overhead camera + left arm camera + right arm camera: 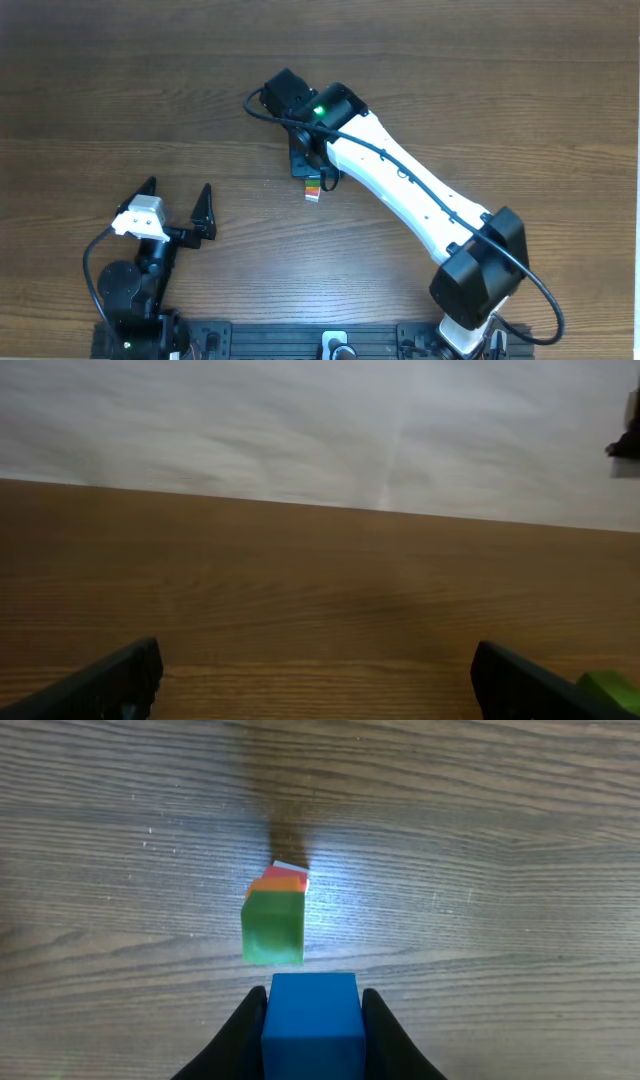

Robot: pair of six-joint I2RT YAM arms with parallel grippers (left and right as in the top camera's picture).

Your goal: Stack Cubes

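The table (120,90) carries a partly built stack: green cube (273,927) on top, orange cube (275,883) edging out beneath it, deeper layers not readable. Right arm (400,185) reaches to mid-table, jaws clamped on the blue cube (312,1020), which hangs just short of the stack and apart from it; left arm (150,235) sits near its base, jaws spread wide, holding nothing. I judge the job well along: the blue cube is yet to be centred over green and released.
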